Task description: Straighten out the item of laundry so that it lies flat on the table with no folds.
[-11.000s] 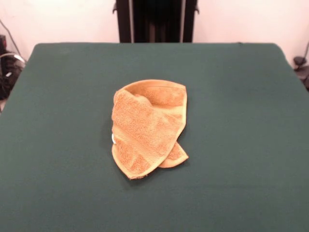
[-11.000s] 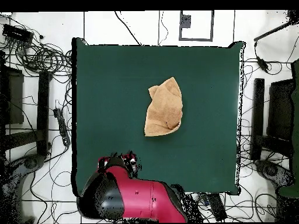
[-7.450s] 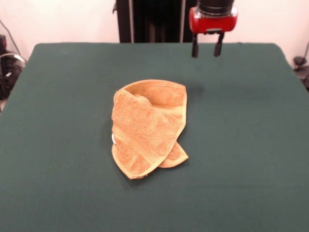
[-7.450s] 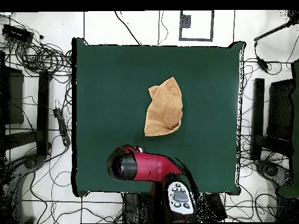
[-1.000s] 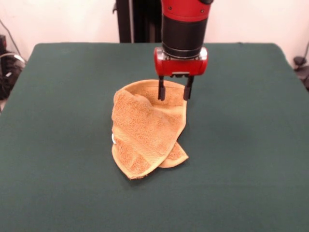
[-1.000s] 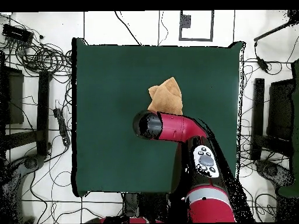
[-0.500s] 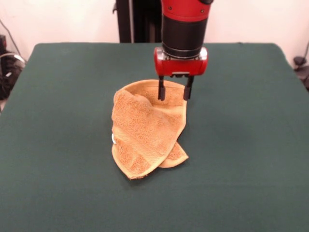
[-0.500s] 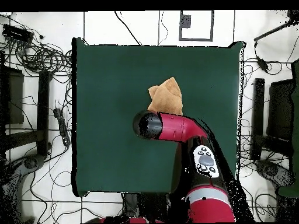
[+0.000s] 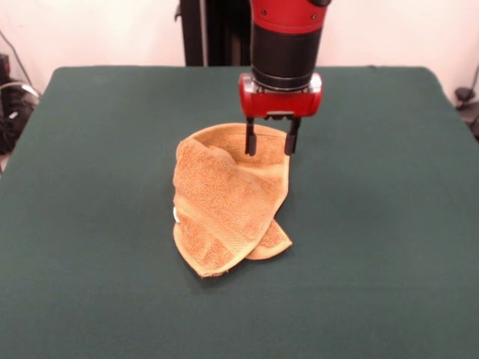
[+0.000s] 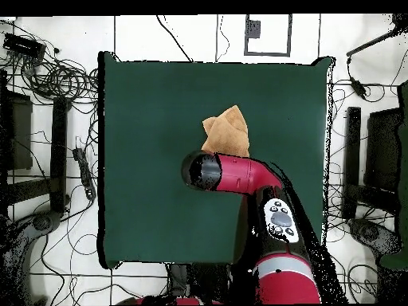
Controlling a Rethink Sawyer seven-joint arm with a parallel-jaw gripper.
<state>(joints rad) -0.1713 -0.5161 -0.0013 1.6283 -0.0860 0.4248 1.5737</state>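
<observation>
The item of laundry [image 9: 228,198] is an orange-tan terry towel, folded over itself in a rumpled heap near the middle of the dark green table [image 9: 90,149]. A small white tag shows at its left edge. My gripper [image 9: 269,146] hangs open over the towel's far edge, its two black fingers straddling the top fold with the tips still a little above the cloth. From overhead, the red arm covers the near part of the towel [image 10: 227,131] and hides the gripper.
Bare green cloth surrounds the towel on all sides. Cables and dark equipment [image 10: 48,80] lie on the floor around the table [image 10: 143,96] edges.
Over eleven seconds the arm came in from the table's far side and lowered over the towel's far edge. In the last second nothing has visibly moved.
</observation>
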